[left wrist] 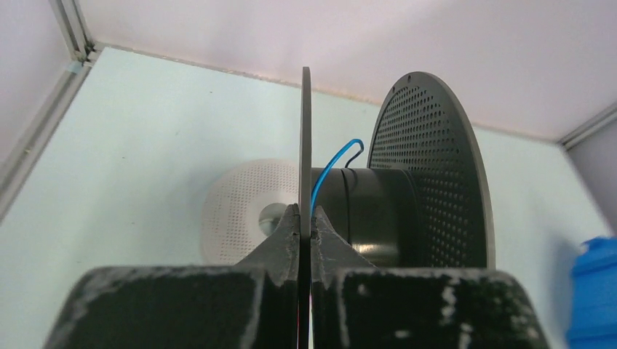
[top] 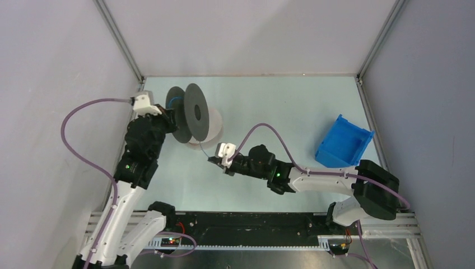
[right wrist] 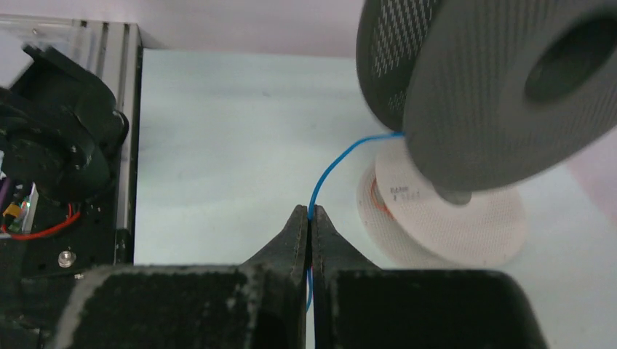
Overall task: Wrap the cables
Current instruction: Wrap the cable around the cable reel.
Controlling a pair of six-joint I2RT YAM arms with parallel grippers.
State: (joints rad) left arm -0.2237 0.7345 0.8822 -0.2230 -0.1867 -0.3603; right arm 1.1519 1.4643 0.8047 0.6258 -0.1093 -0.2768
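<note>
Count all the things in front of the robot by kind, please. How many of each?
Spools: 2 (dark grey spool, white spool)
Thin cables: 2 (blue cable, reddish cable on the white spool)
Bins: 1 (blue bin)
Total: 5

Nothing here can actually be read. The only print is a small dark marking (right wrist: 402, 193), seemingly two short lines, on the upward-facing perforated flange of the white spool (right wrist: 466, 225) that lies flat on the surface (right wrist: 218, 145). It shows in the right wrist view, near the flange's left edge. The characters are too small and blurred to make out as letters or numbers, and the top external view is too far off to show it
</note>
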